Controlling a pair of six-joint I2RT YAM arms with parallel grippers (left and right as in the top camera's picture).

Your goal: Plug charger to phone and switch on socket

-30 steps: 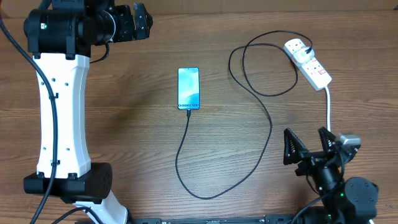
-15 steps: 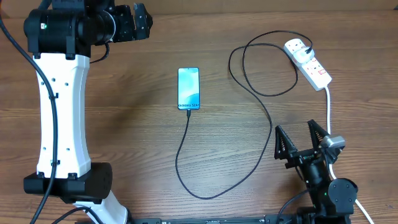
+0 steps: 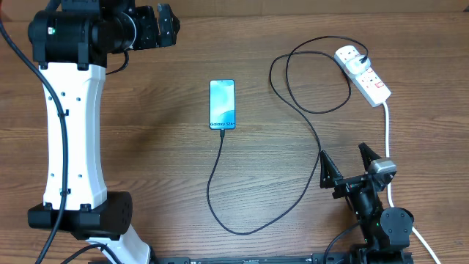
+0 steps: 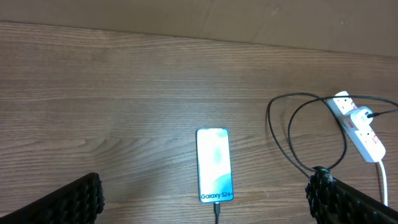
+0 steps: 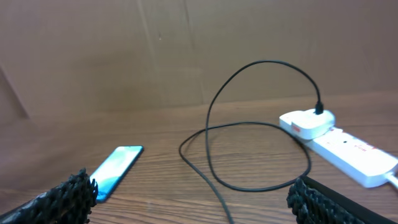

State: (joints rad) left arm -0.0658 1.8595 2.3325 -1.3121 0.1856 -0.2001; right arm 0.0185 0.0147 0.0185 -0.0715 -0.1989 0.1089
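The phone [image 3: 223, 104] lies flat mid-table, screen lit blue, "Galaxy" text at its near edge [image 4: 215, 165]. The charger cable [image 3: 318, 154] runs from a connector at the phone's lower edge [image 4: 217, 208], which looks inserted. It loops toward the front, then back up to a plug [image 3: 352, 56] seated in the socket [image 3: 370, 81], a white strip at the back right. My right gripper [image 3: 348, 167] stands open near the front right, beside the cable, holding nothing. My left gripper [image 3: 165, 26] hangs open at the back left, well away from the phone. Both fingers [image 4: 68, 202] frame the phone from above.
The socket's thick white cord [image 3: 387, 136] runs forward past the right gripper's right side. The left arm's white body [image 3: 69, 125] stands along the left of the table. A brown wall [image 5: 186, 50] rises behind the table's far edge.
My right gripper has drawn back leftward, nearer the cable's long stretch, still open. The left arm, phone, cable and socket have not moved.
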